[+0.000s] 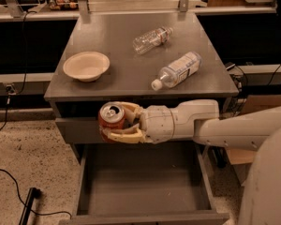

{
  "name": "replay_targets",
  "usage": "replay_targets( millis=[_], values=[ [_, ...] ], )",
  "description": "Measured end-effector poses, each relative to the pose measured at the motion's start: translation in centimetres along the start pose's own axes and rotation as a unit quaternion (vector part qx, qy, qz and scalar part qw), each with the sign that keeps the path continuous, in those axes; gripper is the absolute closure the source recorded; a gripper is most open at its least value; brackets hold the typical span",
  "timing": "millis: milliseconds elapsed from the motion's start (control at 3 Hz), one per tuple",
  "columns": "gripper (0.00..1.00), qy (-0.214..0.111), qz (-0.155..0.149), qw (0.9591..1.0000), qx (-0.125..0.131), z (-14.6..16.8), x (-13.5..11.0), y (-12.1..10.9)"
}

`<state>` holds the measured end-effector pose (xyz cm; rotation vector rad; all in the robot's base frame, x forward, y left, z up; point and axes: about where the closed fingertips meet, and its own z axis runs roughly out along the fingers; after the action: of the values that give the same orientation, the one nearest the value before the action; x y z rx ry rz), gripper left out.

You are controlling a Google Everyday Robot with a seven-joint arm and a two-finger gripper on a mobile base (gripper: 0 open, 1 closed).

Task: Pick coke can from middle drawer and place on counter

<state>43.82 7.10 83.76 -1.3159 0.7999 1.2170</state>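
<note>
My gripper (113, 122) is shut on the red coke can (110, 116), silver top up. It holds the can upright in the air in front of the cabinet, just below the counter's front lip and above the open middle drawer (140, 182). The drawer is pulled out and its flat grey floor is bare. The grey counter (126, 69) lies just behind and above the can. My white arm (196, 123) reaches in from the right.
On the counter stand a cream bowl (86, 65) at the left and two clear plastic bottles lying down, one at the middle back (151, 40) and one at the right front (179, 70). A black cable (18, 191) runs over the floor at the left.
</note>
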Motion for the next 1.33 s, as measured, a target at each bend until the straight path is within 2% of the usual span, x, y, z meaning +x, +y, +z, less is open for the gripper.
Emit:
replay_targets(
  millis=[333, 667, 1000, 1333],
  values=[
    [1.0, -0.04, 0.027, 0.9988, 0.007, -0.4, -2.6, -0.3],
    [1.0, -0.067, 0.025, 0.9974, 0.007, -1.2, -7.7, -1.0],
    [1.0, -0.012, 0.016, 0.9996, 0.02, -3.0, -12.0, -2.2],
    [1.0, 0.082, 0.019, 0.9949, 0.056, -6.5, -14.1, -4.7]
  ],
)
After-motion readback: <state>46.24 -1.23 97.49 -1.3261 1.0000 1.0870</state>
